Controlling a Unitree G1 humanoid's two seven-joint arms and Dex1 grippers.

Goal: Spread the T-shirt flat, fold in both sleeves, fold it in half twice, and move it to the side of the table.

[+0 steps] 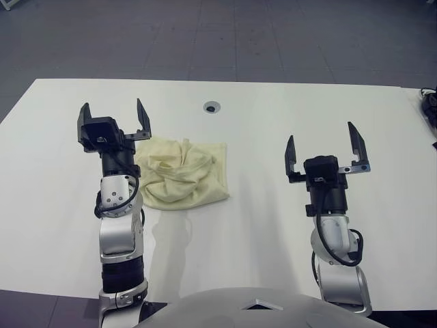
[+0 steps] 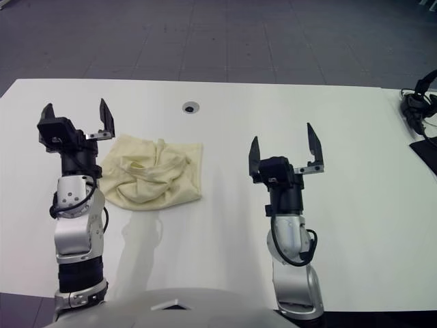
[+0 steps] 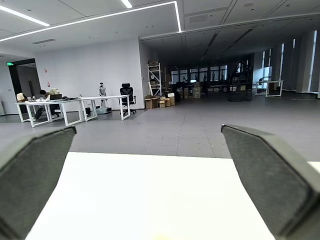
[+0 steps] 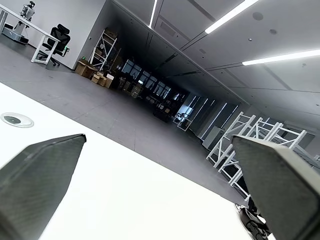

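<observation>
A pale yellow T-shirt (image 1: 183, 173) lies crumpled in a heap on the white table (image 1: 259, 225), left of centre. My left gripper (image 1: 114, 117) is raised just to the left of the heap, open, nothing between its fingers (image 3: 272, 180). My right gripper (image 1: 326, 148) is held up over the table well to the right of the shirt, also open and empty, its fingers (image 4: 280, 185) wide apart.
A round cable grommet (image 1: 212, 106) sits in the table behind the shirt. Dark cables and gear (image 2: 418, 109) lie at the table's far right edge. Grey floor lies beyond the far edge.
</observation>
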